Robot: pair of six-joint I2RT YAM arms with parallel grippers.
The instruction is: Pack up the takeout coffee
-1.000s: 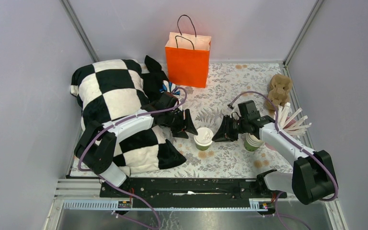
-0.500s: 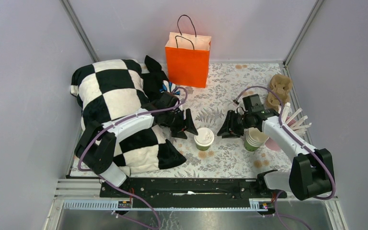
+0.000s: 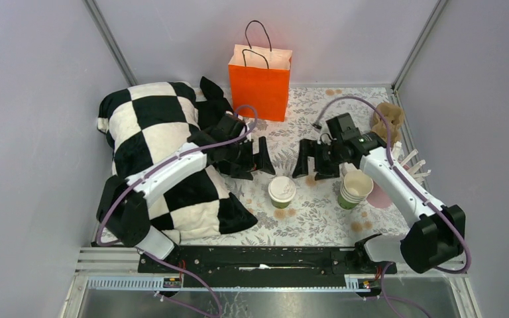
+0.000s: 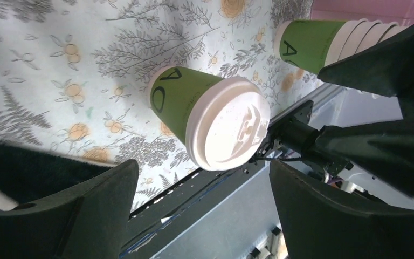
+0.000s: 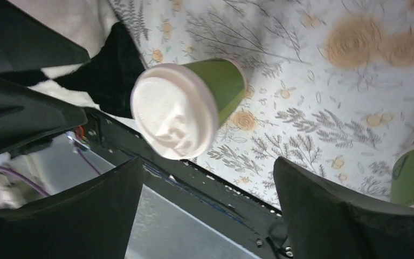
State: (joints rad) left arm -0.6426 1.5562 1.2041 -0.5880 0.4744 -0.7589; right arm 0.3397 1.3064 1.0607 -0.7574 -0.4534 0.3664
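Note:
The takeout coffee (image 3: 282,191), a small green cup with a white lid, stands upright on the flowered table cloth near the table's middle. My left gripper (image 3: 257,159) hovers just behind and left of it, open and holding nothing. My right gripper (image 3: 310,163) hovers behind and right of the cup, also open and holding nothing. In the left wrist view the coffee (image 4: 210,121) sits beyond the gap between the wide-spread fingers (image 4: 86,216). The right wrist view shows the coffee (image 5: 188,105) likewise clear of its spread fingers (image 5: 334,216). Neither gripper touches the cup.
An orange paper bag (image 3: 260,83) stands open at the back. A black-and-white checkered pillow (image 3: 159,139) fills the left side under my left arm. A stack of lidless green cups (image 3: 354,189), a pink cup of white sticks (image 3: 404,173) and a cardboard carrier (image 3: 388,119) are on the right.
Both grippers have opened wide and drawn back from the coffee toward the far side. The cup stays in place on the cloth.

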